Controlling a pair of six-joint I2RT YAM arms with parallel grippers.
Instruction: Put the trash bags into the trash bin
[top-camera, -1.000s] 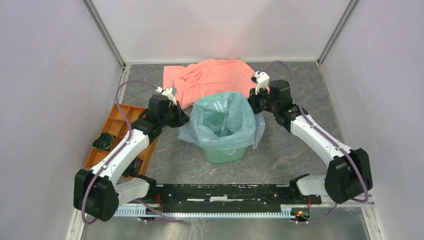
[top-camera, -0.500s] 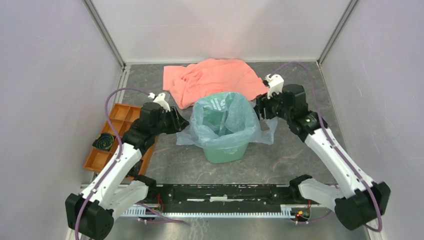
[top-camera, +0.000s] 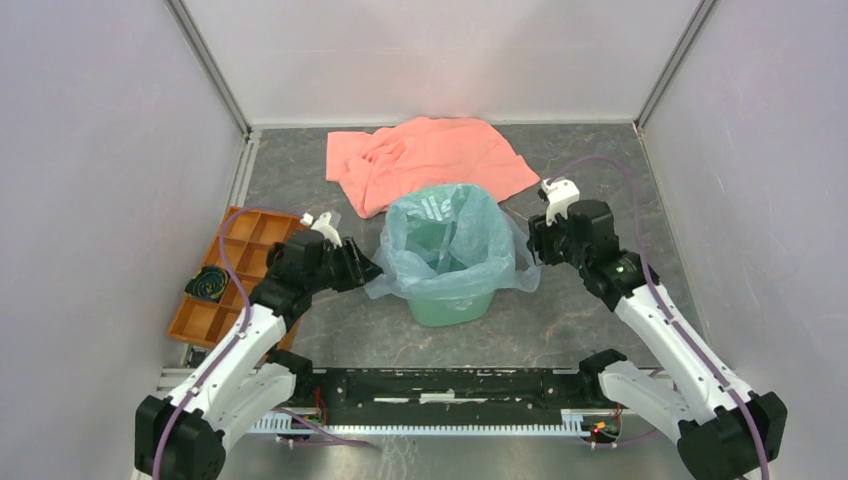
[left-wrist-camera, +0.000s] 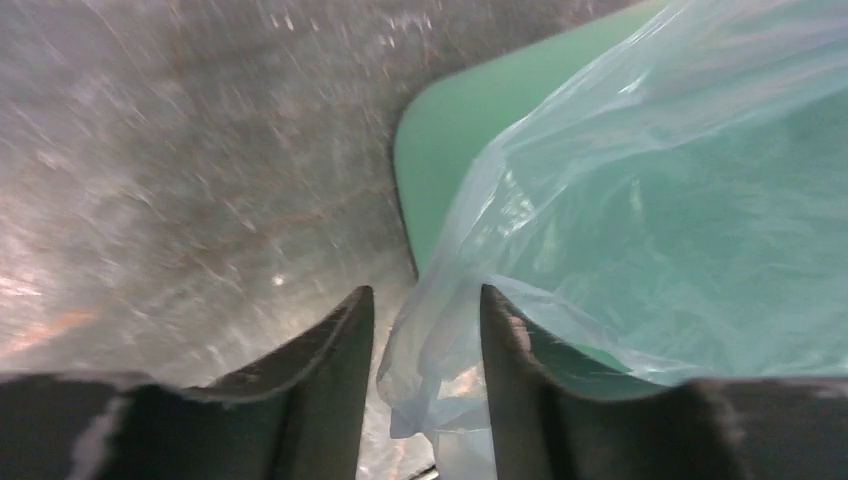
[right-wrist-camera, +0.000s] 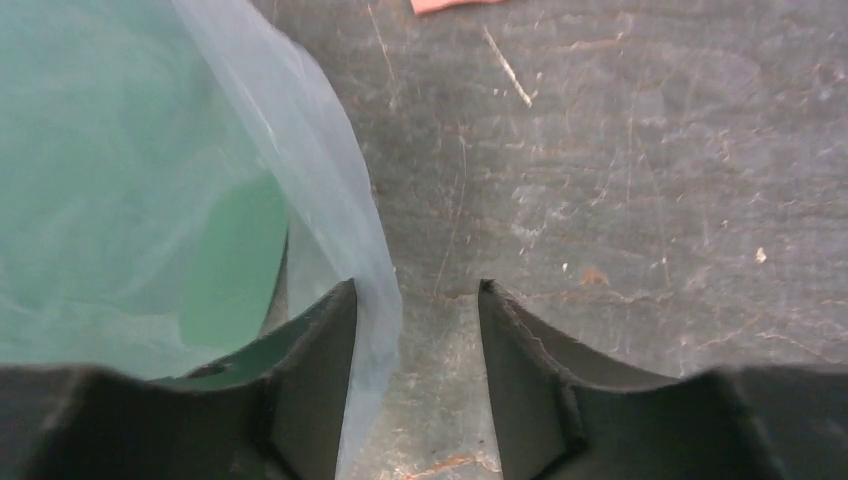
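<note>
Looks like the tidy-up end of the lining step. The left hand (top-camera: 365, 268) is down low with its fingers apart, and a loose flap of the trash bag (top-camera: 445, 235) hangs right in the gap, not pinched as far as I can tell. The trash bin (top-camera: 450, 305) is just ahead of that hand, with the bag sitting inside it and the mouth folded out over the rim. Across from it, the right hand (top-camera: 533, 240) is spread too. The bag's skirt brushes its bin-side finger, with bare bench (right-wrist-camera: 620, 150) in front. My guess for next: nip those flaps and tug them down evenly and gently, since the film looks flimsy and the bin could slide.
</note>
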